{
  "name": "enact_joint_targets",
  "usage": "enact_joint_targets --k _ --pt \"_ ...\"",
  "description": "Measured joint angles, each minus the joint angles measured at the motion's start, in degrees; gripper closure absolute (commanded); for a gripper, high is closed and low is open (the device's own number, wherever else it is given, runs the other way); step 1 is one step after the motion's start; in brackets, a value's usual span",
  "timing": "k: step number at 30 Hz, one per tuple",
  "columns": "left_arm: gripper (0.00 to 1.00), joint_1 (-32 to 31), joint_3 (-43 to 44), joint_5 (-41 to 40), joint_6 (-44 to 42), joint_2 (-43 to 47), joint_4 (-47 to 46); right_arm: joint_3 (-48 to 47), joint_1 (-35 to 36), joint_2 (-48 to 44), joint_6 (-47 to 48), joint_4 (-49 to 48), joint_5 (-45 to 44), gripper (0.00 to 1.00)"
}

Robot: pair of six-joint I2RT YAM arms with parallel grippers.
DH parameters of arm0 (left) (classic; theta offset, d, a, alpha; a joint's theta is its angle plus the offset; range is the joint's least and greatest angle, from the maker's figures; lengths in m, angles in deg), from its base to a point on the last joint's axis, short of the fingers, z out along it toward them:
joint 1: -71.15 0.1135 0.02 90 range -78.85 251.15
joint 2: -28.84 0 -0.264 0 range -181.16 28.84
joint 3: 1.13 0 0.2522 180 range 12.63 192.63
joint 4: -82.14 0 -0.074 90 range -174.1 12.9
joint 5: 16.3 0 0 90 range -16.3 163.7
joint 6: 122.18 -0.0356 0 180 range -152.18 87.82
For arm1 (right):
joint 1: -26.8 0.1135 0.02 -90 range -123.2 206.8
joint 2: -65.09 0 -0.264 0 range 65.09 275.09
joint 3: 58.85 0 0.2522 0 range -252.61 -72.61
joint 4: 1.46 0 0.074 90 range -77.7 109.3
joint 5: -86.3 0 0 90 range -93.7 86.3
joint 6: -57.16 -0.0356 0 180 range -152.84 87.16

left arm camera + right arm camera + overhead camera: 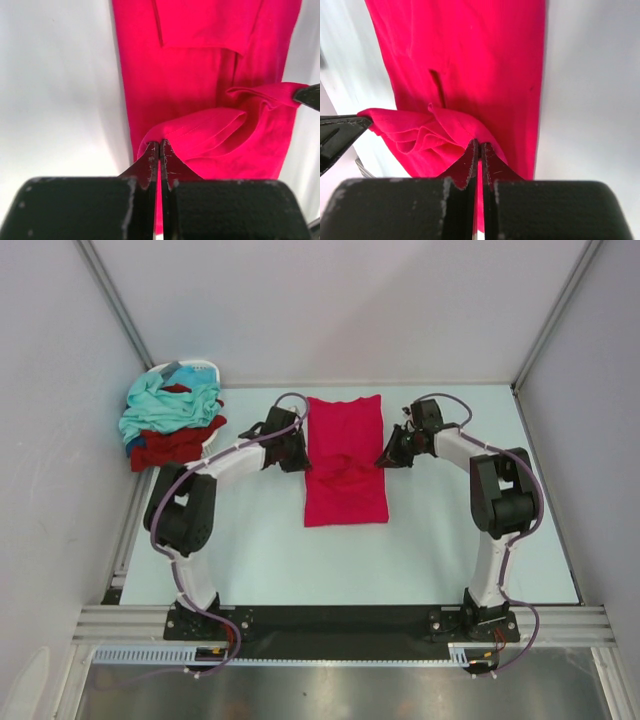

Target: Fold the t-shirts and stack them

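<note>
A pale, smooth counter (430, 550) forms the floor of a boxed-in stall. Plain white walls close it on three sides: a back wall (340, 300), a left wall (45, 410) and a right wall (605, 460). Slim metal posts (113, 300) run up the two back corners. Along the near edge lie a black strip (340, 618) and an aluminium rail (120, 623), with a sheet of brushed metal (340, 690) below them. The light is soft and even, casting only faint shadows.

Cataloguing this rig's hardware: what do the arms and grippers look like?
The left arm and right arm have white links, bulky black joint housings and black bases, with lilac cables looping alongside. The left gripper and right gripper taper to black wedges, scuffed pale at the edges.
</note>
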Motion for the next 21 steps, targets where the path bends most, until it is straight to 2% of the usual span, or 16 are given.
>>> enact_joint_targets --k 12,21 --pt "1.0 1.05 6.95 0.11 -1.99 -6.1 0.52 -4.85 -1.51 3.52 0.42 0.44 -0.09 1.0" --pt "1.0 1.92 8.07 0.22 -2.54 -8.7 1.79 -6.19 -1.53 6.62 1.27 2.27 -0.52 1.0"
